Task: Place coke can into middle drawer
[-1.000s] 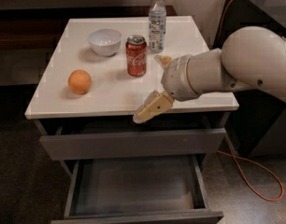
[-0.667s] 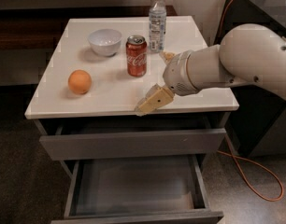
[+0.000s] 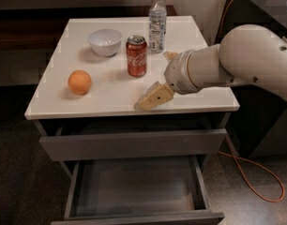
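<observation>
Coke can (image 3: 136,56), small, red aluminium with white script and a silver top, stands upright on the white cabinet top (image 3: 110,97), to the left of the gripper (image 3: 153,80) and a little farther back, near it but not touching. The coke can is free of any hold. The gripper hovers low over the right front part of the top with its two tan fingers (image 3: 155,96) spread apart and nothing between them: one finger slants down and to the left, its tip close to the front edge, while the tip of the other shows behind the wrist, near the base of the bottle. The thick white arm (image 3: 237,60) reaches in from the right, lying roughly level across the right edge of the cabinet.

The middle drawer (image 3: 134,186), dark grey and handleless, is pulled well out below, its grey inside bare. The dark grey drawer front above it (image 3: 134,144) juts out slightly.

A clear plastic water bottle with a white cap (image 3: 157,21) stands just behind and right of the can. A white round bowl (image 3: 105,41) sits to the can's left rear, and an orange fruit (image 3: 79,82) lies well apart at front left. An orange cable (image 3: 256,172) loops on the floor at right.
</observation>
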Robot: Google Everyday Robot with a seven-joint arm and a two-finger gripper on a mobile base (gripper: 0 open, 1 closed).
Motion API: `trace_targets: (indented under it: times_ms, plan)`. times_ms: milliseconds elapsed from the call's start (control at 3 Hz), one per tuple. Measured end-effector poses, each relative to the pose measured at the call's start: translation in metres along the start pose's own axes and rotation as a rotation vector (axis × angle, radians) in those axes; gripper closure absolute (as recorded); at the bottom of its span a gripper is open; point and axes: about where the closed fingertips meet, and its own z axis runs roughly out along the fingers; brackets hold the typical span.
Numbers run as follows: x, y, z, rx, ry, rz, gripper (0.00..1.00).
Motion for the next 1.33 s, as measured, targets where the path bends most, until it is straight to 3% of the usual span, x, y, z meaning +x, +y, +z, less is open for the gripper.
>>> trace_targets:
  times_ms: [333,667,1333]
  plan:
    - [0.004,-0.026,0.005,0.062,-0.012,0.12,0.0]
    - [0.004,-0.05,0.018,0.09,-0.037,0.201,0.0]
    - [-0.008,-0.094,0.059,0.085,-0.067,0.282,0.0]
